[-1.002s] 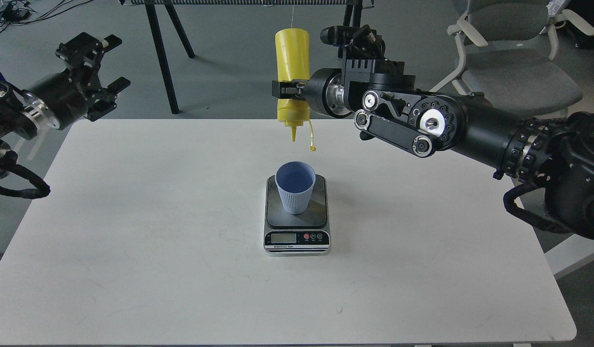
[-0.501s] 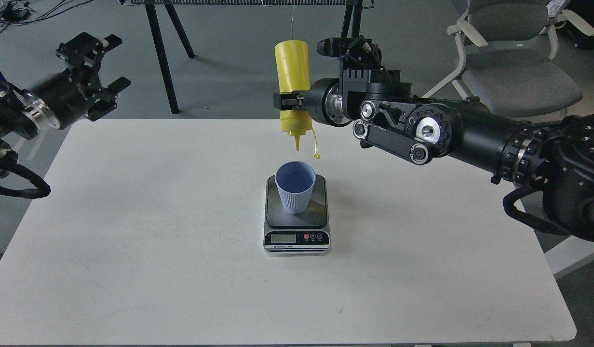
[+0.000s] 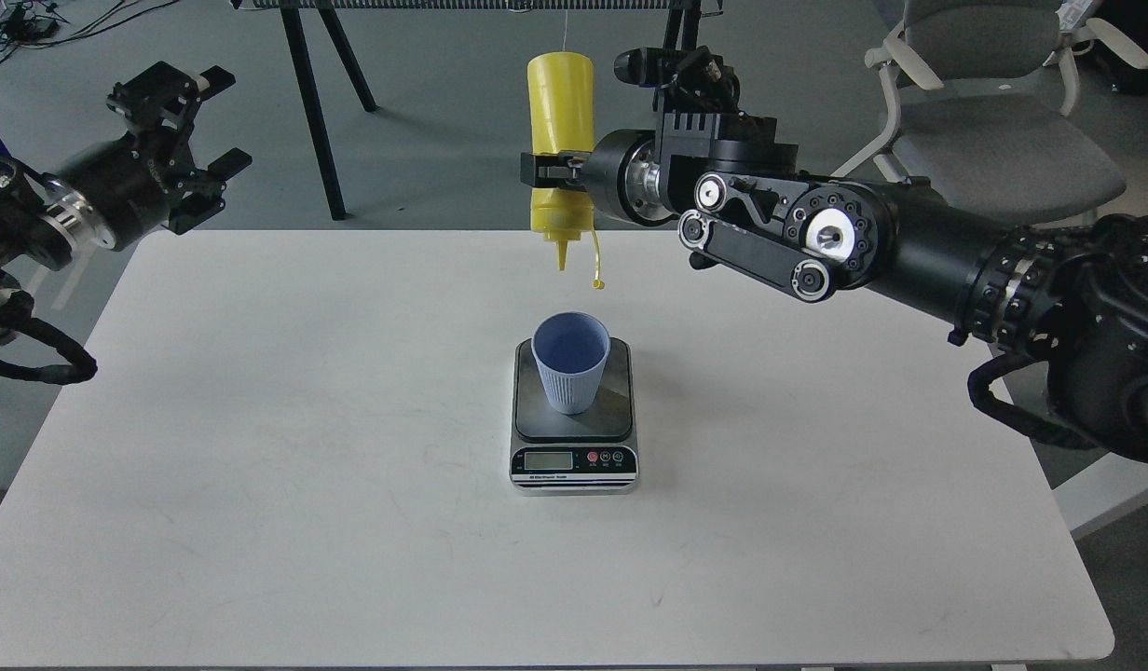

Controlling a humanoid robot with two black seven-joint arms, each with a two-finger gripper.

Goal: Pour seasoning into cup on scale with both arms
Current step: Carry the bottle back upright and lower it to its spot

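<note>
The yellow seasoning bottle (image 3: 560, 121) hangs upside down in my right gripper (image 3: 548, 172), which is shut on its lower body. Its nozzle points down, and the tethered cap dangles beside it. The nozzle sits above and a little behind the light blue ribbed cup (image 3: 570, 362). The cup stands upright on the dark platform of the scale (image 3: 574, 424) at the table's middle. My left gripper (image 3: 206, 126) is open and empty, held above the table's far left corner, well away from the cup.
The white table (image 3: 257, 447) holds only the scale and cup. Black stand legs (image 3: 313, 102) rise behind the table. A grey office chair (image 3: 993, 121) stands at the back right. My right arm spans the table's right rear.
The bottle dipped toward the cup half a second ago. It has since risen again and shifted slightly left. The left arm has not moved.
</note>
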